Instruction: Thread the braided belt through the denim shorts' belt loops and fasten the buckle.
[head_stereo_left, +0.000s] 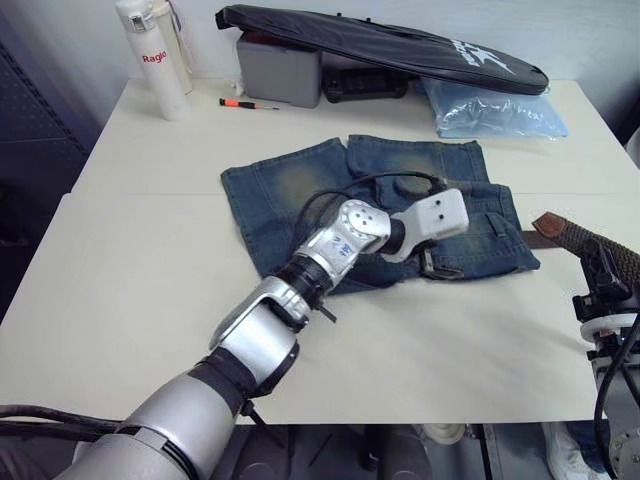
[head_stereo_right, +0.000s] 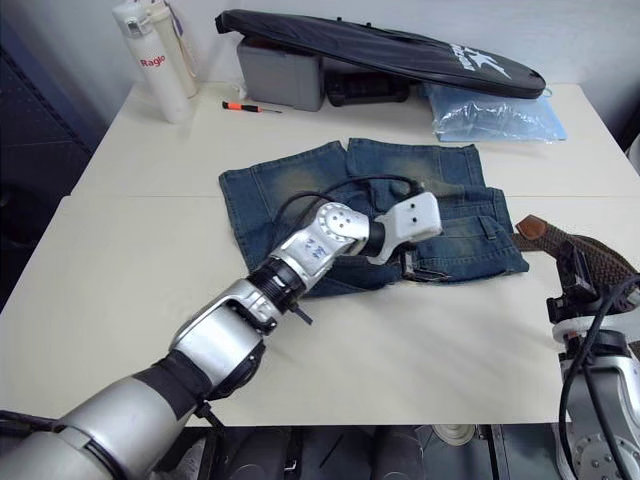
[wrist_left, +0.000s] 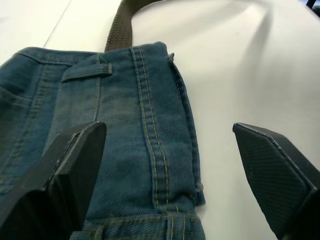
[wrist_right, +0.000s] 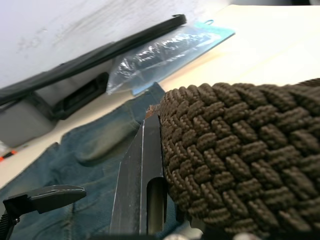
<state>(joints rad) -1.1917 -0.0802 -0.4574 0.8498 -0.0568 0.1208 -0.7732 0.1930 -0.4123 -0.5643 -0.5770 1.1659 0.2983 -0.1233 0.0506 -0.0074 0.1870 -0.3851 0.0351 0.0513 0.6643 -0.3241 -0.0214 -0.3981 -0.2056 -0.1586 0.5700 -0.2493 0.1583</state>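
1. Lying flat on the cream bench, the denim shorts have their waistband turned toward the robot.
2. Left pincer hovers spread wide over the waistband corner, beside a belt loop.
3. Right pincer is clamped on the braided belt, whose brown tip lies near the shorts' edge.

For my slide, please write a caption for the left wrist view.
Open left gripper straddles the denim shorts waistband edge below a belt loop.
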